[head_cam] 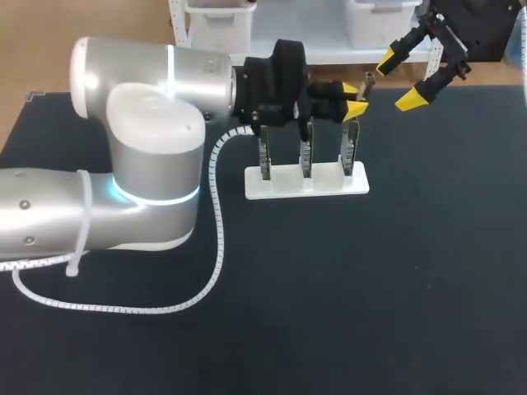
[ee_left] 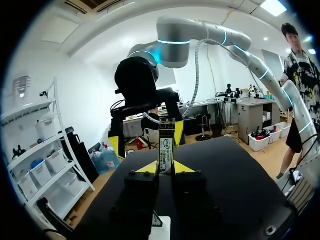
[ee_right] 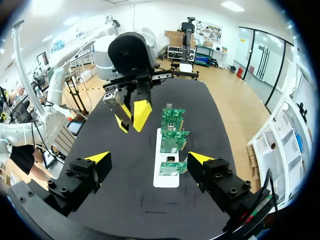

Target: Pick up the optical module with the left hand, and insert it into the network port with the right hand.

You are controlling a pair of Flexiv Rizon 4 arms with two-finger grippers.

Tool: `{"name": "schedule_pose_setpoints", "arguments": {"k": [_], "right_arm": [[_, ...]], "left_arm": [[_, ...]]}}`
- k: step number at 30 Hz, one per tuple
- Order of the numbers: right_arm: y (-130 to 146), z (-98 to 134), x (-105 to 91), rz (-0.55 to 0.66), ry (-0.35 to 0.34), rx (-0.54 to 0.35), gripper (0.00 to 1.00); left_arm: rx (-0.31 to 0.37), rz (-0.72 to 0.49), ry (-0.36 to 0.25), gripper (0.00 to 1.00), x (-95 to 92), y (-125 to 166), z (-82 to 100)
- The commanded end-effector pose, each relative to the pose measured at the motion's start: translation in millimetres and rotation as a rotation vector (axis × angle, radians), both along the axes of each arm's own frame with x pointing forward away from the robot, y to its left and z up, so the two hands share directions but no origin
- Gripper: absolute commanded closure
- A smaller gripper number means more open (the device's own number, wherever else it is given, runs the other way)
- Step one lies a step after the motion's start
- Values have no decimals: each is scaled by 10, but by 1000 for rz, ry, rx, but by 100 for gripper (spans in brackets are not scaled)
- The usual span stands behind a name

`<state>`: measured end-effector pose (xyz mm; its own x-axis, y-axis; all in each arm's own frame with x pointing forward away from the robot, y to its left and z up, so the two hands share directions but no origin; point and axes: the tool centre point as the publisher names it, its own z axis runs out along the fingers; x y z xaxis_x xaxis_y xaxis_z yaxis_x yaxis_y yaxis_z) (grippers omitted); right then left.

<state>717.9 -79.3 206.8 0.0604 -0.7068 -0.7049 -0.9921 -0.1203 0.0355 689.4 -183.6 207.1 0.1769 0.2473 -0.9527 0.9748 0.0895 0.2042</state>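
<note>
Near the white stand [head_cam: 306,183], left claw [head_cam: 354,97] grips the optical module [ee_left: 166,145].

Black table [head_cam: 370,288]; white rack [head_cam: 284,186]; green boards [ee_right: 172,116]; silver optical module [ee_left: 166,142]; left hand [ee_left: 166,168] yellow-tipped.

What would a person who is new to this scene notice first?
The big silver left arm fills the table's left side, and the left gripper is shut on a small module. Near the middle, a white stand holds three green boards upright; the right gripper hangs open close to the module.
</note>
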Motion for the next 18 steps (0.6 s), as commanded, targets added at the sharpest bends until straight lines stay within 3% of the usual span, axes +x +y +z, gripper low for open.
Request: {"name": "schedule_pose_setpoints", "arguments": {"k": [1, 18], "right_arm": [[-1, 1, -16, -3, -2, -1, 0], [-1, 1, -16, -3, -2, -1, 0]], "left_arm": [[-6, 0, 0, 100, 55, -46, -47], [-23, -8, 25, 100, 213, -158, -127]]}}
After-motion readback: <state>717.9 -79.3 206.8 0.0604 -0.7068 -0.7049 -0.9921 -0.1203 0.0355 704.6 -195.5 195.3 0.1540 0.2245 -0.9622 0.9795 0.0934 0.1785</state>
